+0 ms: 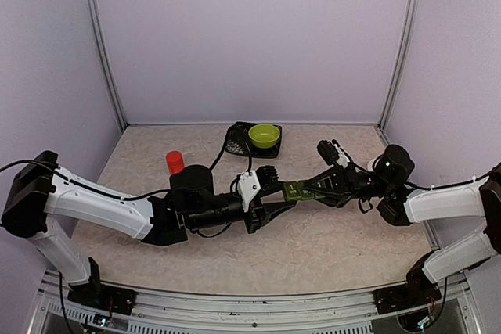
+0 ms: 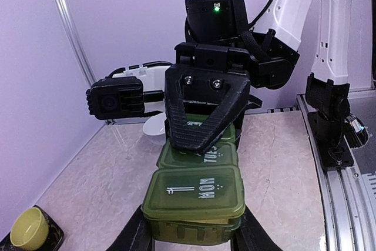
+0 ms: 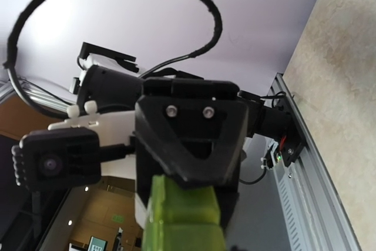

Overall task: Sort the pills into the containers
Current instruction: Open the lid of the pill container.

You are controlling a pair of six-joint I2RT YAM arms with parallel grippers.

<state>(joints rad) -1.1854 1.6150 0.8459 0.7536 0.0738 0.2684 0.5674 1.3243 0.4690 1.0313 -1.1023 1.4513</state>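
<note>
The containers [image 1: 301, 190] are three dark green boxes in a row, lids shut, held in the air between both arms. In the left wrist view the containers [image 2: 197, 195] show "MON" and "TUE" on their lids. My left gripper [image 1: 274, 193] is shut on the MON end, its fingers [image 2: 134, 234] pressed against both sides. My right gripper [image 1: 318, 188] is shut on the far end, one black finger [image 2: 202, 107] lying across the lids. In the right wrist view the containers [image 3: 185, 221] fill the bottom centre. No loose pills show clearly.
A black tray [image 1: 235, 140] at the back holds a lime green bowl [image 1: 264, 136] and small speckled bits. A red cylinder [image 1: 174, 162] stands at the left. A white bowl [image 2: 154, 127] sits on the table below the right arm. Walls enclose three sides.
</note>
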